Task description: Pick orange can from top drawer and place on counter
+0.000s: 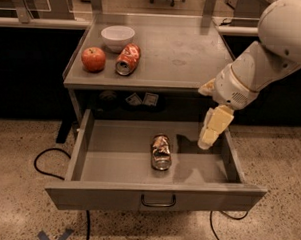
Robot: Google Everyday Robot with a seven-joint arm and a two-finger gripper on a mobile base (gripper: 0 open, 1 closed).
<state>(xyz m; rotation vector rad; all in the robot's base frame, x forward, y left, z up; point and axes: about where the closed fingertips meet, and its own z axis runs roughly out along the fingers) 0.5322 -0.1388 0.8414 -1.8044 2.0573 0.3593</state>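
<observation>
We note the orange can (pixel 161 151) lying on its side mid-floor in the open top drawer (pixel 82 145), forward of the counter's (pixel 183 53) front edge. The gripper (pixel 207 141) hangs off the front right corner, right of the can and apart from it. It is released, not clenched.

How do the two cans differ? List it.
The orange can lies in the top drawer; the red-orange can, on the counter. The orange can is dull with silvery patches; the red-orange can brighter, white-marked. Both lie on their sides. The claw hangs over the drawer, touching neither.
</observation>
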